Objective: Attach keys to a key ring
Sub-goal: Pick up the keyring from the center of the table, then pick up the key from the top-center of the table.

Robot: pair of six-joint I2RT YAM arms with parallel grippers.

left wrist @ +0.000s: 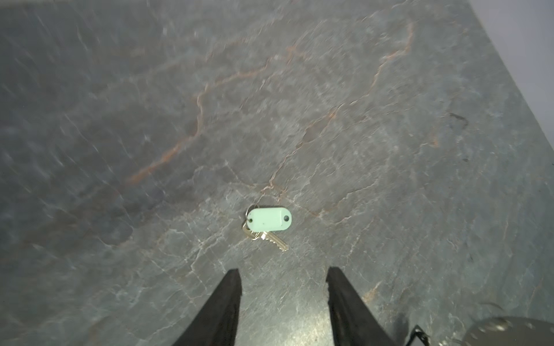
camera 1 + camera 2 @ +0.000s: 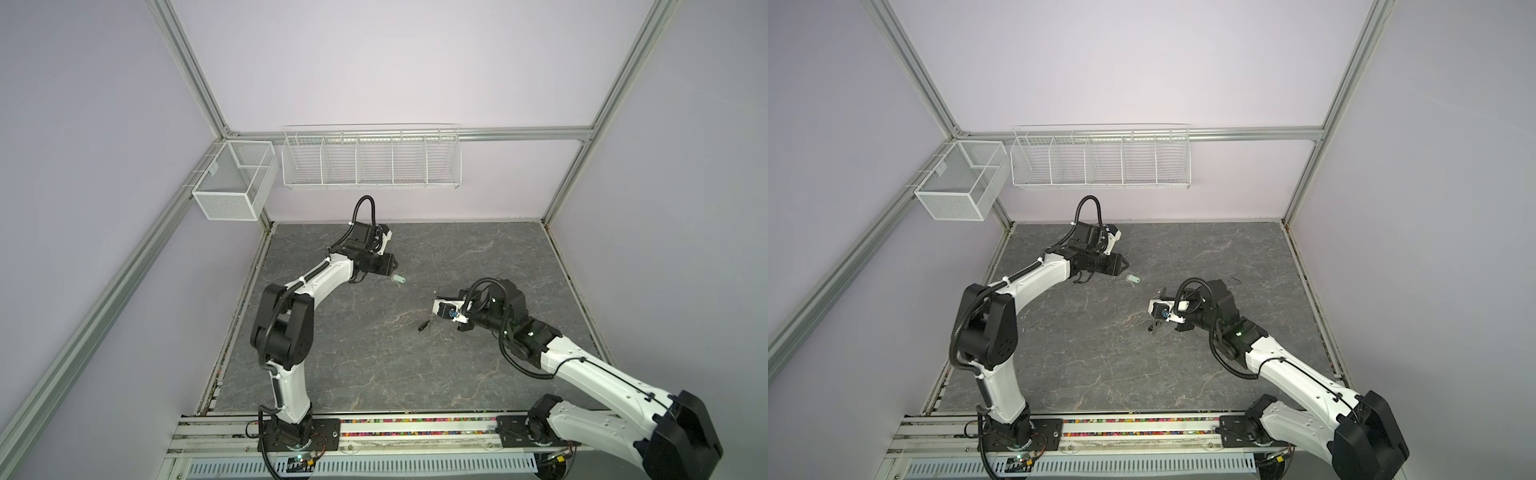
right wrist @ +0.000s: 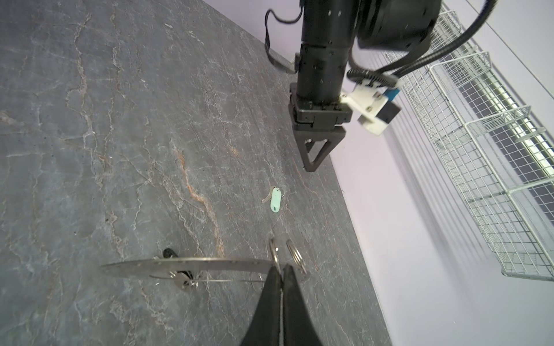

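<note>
A dark grey stone-patterned tabletop (image 2: 374, 374) fills the cell floor in both top views; clock directions are read on it, 12 at the back wall. The white-and-black left arm (image 2: 291, 316) reaches in from 7 o'clock, the matching right arm (image 2: 582, 365) from 5 o'clock. On the back wall at 12 hangs a long white wire rack (image 2: 371, 158) with five compartments; a white mesh box basket (image 2: 232, 187) sits in the 10 o'clock corner. The black left gripper (image 1: 283, 271) hovers over the table, jaws moderately parted with nothing between them. The black right gripper (image 3: 281, 268) is pinched closed on the rim of the flat grey metal washer-like key ring (image 3: 186, 263), seen edge-on in the right wrist view, just off the table's centre toward 2 o'clock. A small brass-coloured key with a pale green oblong plastic tag (image 1: 269, 219) lies flat on the table at 5 o'clock of the left fingertips, clear of them and well apart from the key ring. A small key with a black tag (image 2: 423, 327) appears to hang from the key ring's rim, though it is too small to tell whether it touches the table. Two small wire loops (image 3: 273, 250) sit at that rim beside the right fingertips
</note>
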